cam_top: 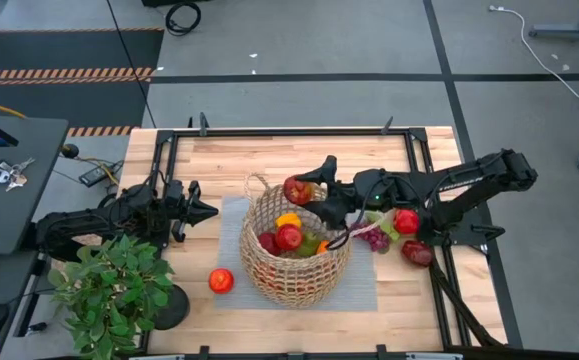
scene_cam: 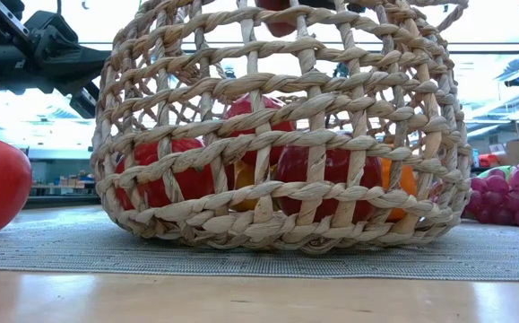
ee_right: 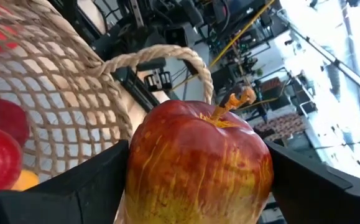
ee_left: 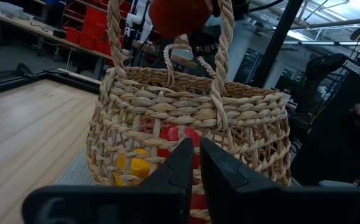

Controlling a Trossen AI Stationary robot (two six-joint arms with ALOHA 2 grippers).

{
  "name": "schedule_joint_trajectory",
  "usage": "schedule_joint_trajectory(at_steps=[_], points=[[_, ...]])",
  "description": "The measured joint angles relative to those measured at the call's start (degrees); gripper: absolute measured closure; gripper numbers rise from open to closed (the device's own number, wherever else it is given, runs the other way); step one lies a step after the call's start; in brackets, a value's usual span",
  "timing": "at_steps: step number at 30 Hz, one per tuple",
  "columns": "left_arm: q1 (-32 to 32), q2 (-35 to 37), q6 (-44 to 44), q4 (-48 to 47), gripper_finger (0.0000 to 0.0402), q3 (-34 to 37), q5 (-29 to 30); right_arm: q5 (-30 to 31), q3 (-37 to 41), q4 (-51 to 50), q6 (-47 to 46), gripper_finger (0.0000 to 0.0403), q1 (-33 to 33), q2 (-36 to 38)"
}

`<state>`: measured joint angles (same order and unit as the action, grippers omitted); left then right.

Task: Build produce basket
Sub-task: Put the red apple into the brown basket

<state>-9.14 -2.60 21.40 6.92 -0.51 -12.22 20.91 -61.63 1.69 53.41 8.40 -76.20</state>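
In the basket (cam_top: 296, 275): red apples (cam_top: 288, 237), peppers (cam_top: 288, 220).

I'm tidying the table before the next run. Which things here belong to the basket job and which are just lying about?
Job: basket; red-yellow apple held in the right end effector over the basket; red apple; grapes; two red fruits beside the grapes.

Lying about: potted plant; keys on the side desk; left end effector, shut and empty.
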Motion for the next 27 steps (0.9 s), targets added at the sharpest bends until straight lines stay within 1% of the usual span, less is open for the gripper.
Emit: schedule_joint_trajectory(at_steps=[3, 5, 9, 14, 19, 23, 25, 27], points=[[-0.01, 0.01, 0.01, 0.01, 0.0368, 0.01, 0.00, -0.02, 0.00, -0.70, -1.28, 0.0055, -0.30, 0.00], [0.01, 0.01, -0.01, 0.00, 0.0370, 0.01, -0.01, -1.18, 0.00, -0.93, -3.54, 0.0055, -0.61, 0.00], [0.01, 0.01, -0.02, 0.00, 0.0374, 0.00, -0.01, -6.29, 0.00, -1.94, -13.39, 0.0055, -2.74, 0.00], [0.01, -0.01, -0.01, 0.00, 0.0369, -0.01, 0.01, -16.82, 0.00, -2.60, -29.12, 0.0055, -7.92, 0.00], [0.00, 0.01, 0.01, 0.00, 0.0366, 0.01, -0.01, -31.35, 0.00, -3.88, -44.28, 0.0055, -13.30, 0.00], [-0.01, 0.01, 0.01, 0.00, 0.0371, -0.01, -0.01, -41.03, 0.00, -4.39, -59.84, 0.0055, -17.08, -0.01], [0.01, 0.01, -0.01, 0.00, 0.0373, 0.00, -0.01, -44.58, 0.00, -4.32, -67.34, 0.0055, -18.58, -0.02], [0.01, 0.01, 0.01, 0.00, 0.0374, 0.01, -0.01, -46.86, 0.00, -4.19, -73.18, 0.0055, -19.65, -0.02]])
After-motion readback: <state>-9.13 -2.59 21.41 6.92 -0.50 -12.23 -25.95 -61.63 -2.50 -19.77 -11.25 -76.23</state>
